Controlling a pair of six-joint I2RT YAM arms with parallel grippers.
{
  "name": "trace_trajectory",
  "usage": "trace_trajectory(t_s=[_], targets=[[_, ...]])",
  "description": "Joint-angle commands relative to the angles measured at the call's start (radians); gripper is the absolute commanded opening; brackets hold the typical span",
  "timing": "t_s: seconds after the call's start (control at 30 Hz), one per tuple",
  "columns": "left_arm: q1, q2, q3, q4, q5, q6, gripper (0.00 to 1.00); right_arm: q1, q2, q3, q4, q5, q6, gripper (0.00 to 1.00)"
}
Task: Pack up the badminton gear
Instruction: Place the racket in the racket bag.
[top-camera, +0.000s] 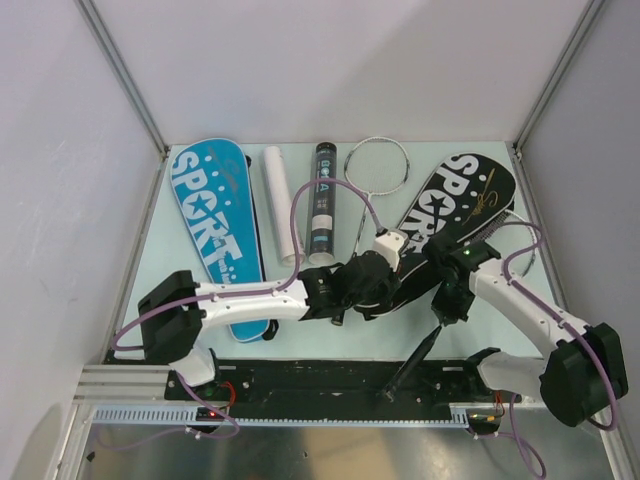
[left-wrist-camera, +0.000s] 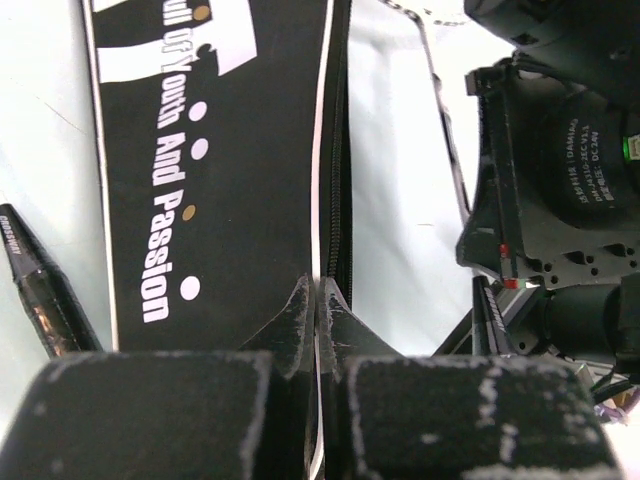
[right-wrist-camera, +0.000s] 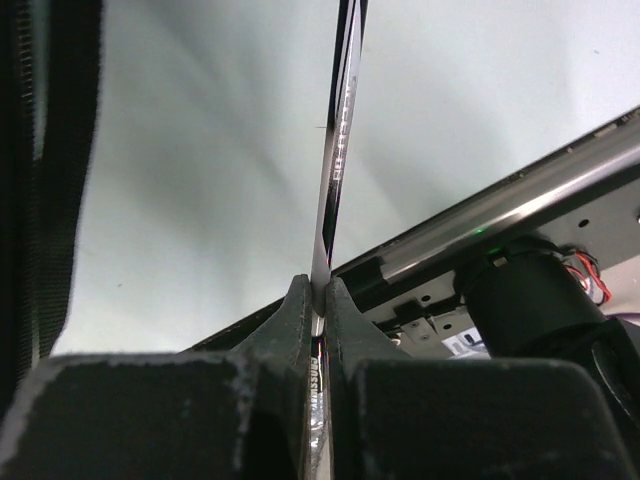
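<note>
The black "SPORT" cover (top-camera: 455, 210) lies at the right, zipper side toward the right arm. My left gripper (top-camera: 388, 272) is shut on its white-piped edge (left-wrist-camera: 322, 180) beside the zipper. My right gripper (top-camera: 449, 305) is shut on a thin racket shaft (right-wrist-camera: 338, 150). That racket's black handle (top-camera: 410, 365) points at the near rail, and its head is mostly hidden at the cover. A silver racket (top-camera: 377, 165) lies behind, with a black tube (top-camera: 322, 200), a white tube (top-camera: 282, 205) and a blue "SPORT" cover (top-camera: 215, 225) to the left.
A dark racket handle (left-wrist-camera: 40, 290) lies left of the black cover in the left wrist view. The right arm's body (left-wrist-camera: 560, 180) sits close on the right. The metal base rail (right-wrist-camera: 520, 195) runs along the near edge of the table. Enclosure walls surround the table.
</note>
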Motion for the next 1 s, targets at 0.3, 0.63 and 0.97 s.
trace_trajectory(t_s=[0.3,0.63,0.97], targets=[[0.005,-0.099,-0.124,0.199,0.149,0.001,0.00,0.112,-0.080,0.087,0.124,0.089,-0.088,0.00],[0.006,-0.054,-0.116,0.266,0.210,0.065,0.00,0.306,-0.061,0.066,0.146,0.077,-0.066,0.00],[0.006,-0.034,-0.106,0.283,0.247,0.046,0.00,0.287,-0.122,-0.013,0.411,0.161,-0.150,0.00]])
